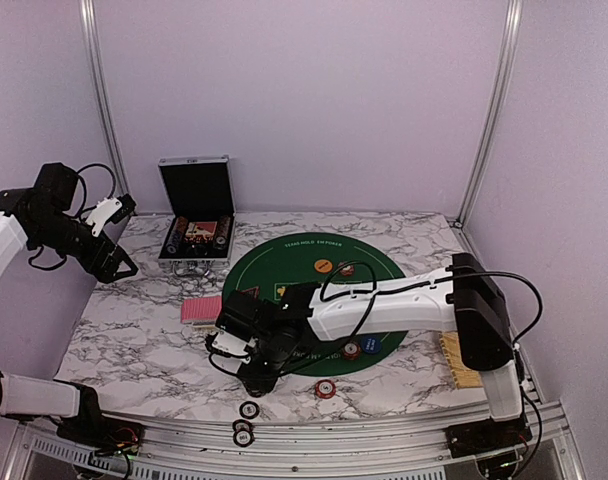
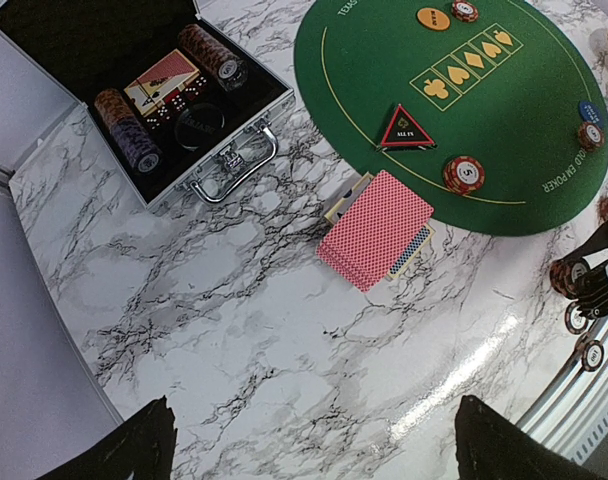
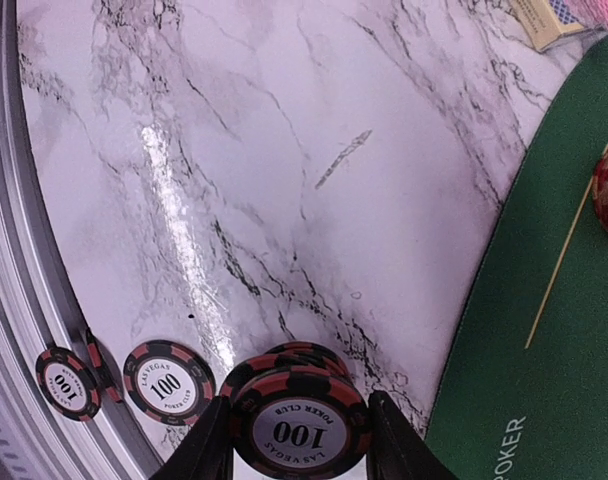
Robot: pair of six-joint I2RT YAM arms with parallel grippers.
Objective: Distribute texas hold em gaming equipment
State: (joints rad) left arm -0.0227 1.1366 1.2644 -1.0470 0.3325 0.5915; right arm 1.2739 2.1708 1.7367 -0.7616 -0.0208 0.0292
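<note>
My right gripper (image 3: 302, 440) is shut on a short stack of black-and-red poker chips (image 3: 302, 415) marked 100, low over the marble just off the green mat (image 3: 544, 340). Two loose 100 chips (image 3: 167, 378) lie beside it by the table's front edge. In the top view that gripper (image 1: 256, 378) hangs near the mat's front left. My left gripper (image 2: 324, 450) is open and empty, raised at the far left (image 1: 129, 238). Well to its right lie the pink-red-backed cards (image 2: 376, 228), the triangular marker (image 2: 404, 128), a red chip (image 2: 464, 173), an orange disc (image 2: 433, 18) and a blue disc (image 2: 589, 110).
An open black metal-edged case (image 1: 196, 225) with chip rolls stands at the back left. A woven bamboo tray (image 1: 456, 360) lies at the right edge under the right arm. More chips (image 1: 326, 388) sit off the mat's front. A metal rail (image 1: 284, 445) runs along the front edge.
</note>
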